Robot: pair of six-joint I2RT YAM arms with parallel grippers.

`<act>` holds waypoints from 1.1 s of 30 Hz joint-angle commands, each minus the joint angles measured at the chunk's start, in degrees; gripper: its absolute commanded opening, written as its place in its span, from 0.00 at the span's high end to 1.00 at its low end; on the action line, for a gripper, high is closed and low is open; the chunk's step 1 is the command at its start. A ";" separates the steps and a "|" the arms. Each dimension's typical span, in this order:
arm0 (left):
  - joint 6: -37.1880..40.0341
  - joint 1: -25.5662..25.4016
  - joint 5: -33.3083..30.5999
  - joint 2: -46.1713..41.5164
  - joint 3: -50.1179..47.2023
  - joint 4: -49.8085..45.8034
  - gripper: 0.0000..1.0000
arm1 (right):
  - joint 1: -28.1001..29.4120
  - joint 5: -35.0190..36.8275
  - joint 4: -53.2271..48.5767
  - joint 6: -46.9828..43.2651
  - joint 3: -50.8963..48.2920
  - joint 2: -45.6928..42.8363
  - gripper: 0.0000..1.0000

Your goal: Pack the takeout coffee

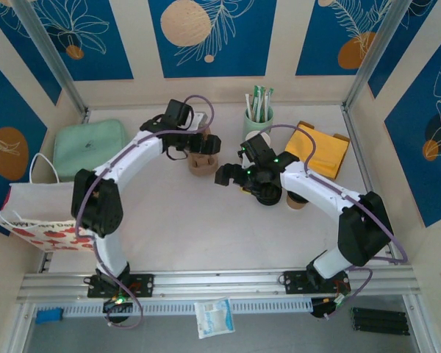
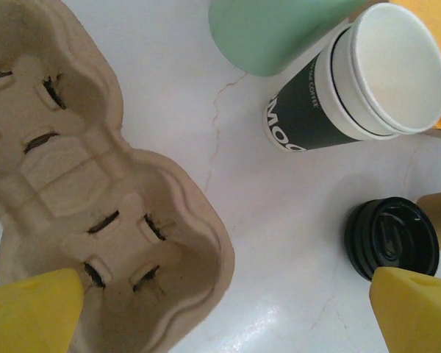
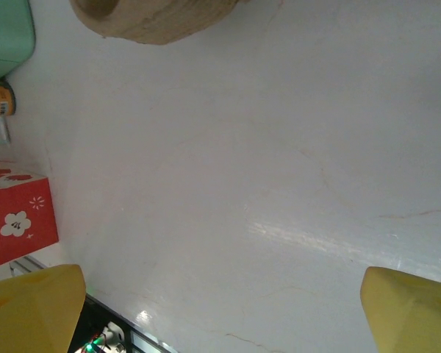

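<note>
The pulp carrier [image 2: 95, 184] lies below my left gripper [image 2: 224, 312], by one finger, its wells up to receive a cup. The takeout coffee [image 2: 353, 81] stands uncovered ahead of the other finger, and the black lid [image 2: 393, 239] lies apart, nearer that finger. This gripper and my right gripper [image 3: 220, 309] are both spread wide and empty.

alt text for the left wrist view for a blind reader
A lidless takeout coffee cup sits top right on a table beside a pale green cup, a black lid lying below it. An empty pulp cup carrier lies at left, and the open left gripper shows yellow fingertips in the bottom corners.
</note>
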 commanded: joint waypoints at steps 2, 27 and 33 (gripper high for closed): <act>2.57 -0.87 1.48 3.57 4.79 -4.38 0.01 | -0.04 0.66 -3.33 -0.80 1.09 -0.55 0.04; 5.59 -4.86 -1.19 8.28 2.52 -7.91 0.00 | -3.56 -0.26 -3.57 -0.67 -6.68 -11.96 0.03; 5.88 -5.72 -0.75 5.86 -1.30 -8.89 0.01 | -3.61 -0.34 -3.27 -0.24 -7.81 -13.70 0.03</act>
